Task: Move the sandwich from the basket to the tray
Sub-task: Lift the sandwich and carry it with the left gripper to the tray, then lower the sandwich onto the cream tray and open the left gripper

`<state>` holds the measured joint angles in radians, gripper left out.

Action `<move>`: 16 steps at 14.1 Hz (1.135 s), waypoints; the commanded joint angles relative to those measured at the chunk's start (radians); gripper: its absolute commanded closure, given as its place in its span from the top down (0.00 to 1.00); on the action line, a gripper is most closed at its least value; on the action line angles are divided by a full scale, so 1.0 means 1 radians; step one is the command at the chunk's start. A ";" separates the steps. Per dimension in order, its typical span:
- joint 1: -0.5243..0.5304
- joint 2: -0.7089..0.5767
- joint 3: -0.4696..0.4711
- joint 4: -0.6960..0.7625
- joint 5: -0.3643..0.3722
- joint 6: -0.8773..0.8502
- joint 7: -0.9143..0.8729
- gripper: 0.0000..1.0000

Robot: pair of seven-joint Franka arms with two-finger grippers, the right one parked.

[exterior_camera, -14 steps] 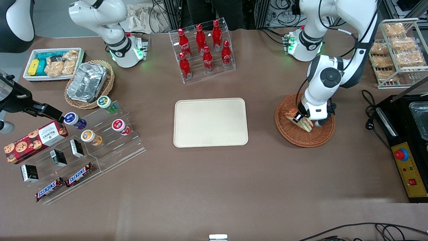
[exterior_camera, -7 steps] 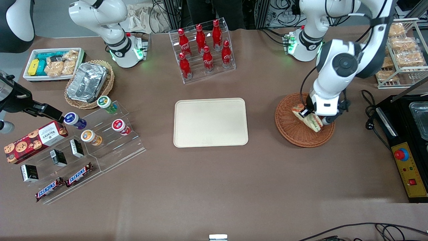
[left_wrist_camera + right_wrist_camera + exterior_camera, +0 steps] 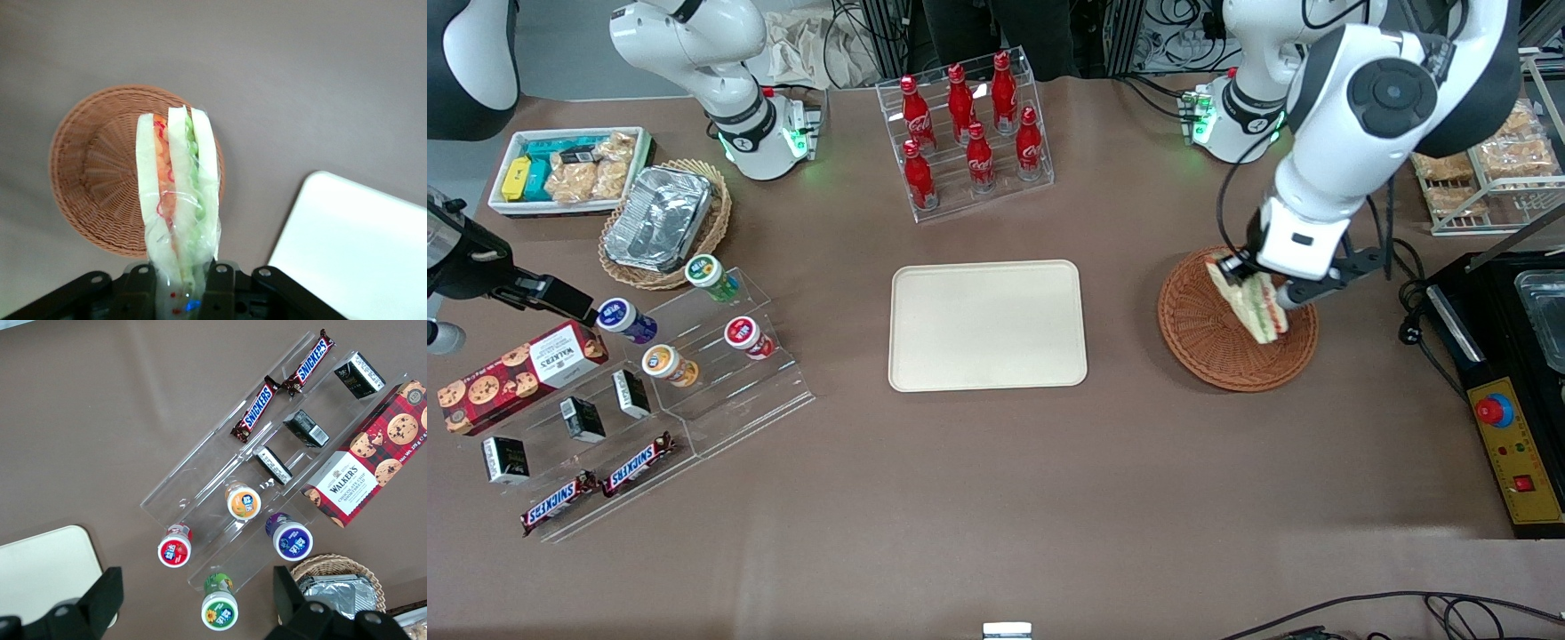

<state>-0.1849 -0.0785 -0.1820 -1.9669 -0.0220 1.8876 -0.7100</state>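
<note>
Sandwich (image 3: 1252, 307) hangs clamped in the gripper (image 3: 1263, 289) above the wicker basket (image 3: 1209, 347); the beige tray (image 3: 987, 373) lies probably clear, at frame centre toward the parked arm.

The front view looks steeply down from high above the near edge of the bench (image 3: 978, 498), wide enough to take in the tray (image 3: 987, 325), the reddish-brown basket (image 3: 1200, 342), the cola bottle rack (image 3: 965, 133) and both arm bases. The left wrist view looks straight down past the gripper (image 3: 181, 283) and its sandwich (image 3: 177, 193) from well above the bench, sharing that basket (image 3: 93, 180) and a corner of the tray (image 3: 353, 247) with the front view; the right wrist view also faces straight down, sharing the stepped acrylic snack stand (image 3: 220, 480), the Walkers biscuit box (image 3: 367, 480) and another tray corner (image 3: 47, 573) with the front view.
</note>
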 commanded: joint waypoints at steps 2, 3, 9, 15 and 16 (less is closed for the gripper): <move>-0.007 0.003 -0.103 0.034 -0.021 -0.009 0.034 0.00; -0.011 0.017 -0.138 0.034 -0.018 0.008 0.031 0.00; -0.171 0.138 -0.157 0.026 -0.007 0.194 0.026 0.00; -0.228 0.339 -0.157 0.010 0.066 0.421 0.041 0.00; -0.232 0.368 -0.157 -0.010 0.088 0.477 0.041 0.00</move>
<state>-0.3920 0.2291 -0.3501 -1.9676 0.0218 2.2836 -0.6745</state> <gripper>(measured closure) 0.797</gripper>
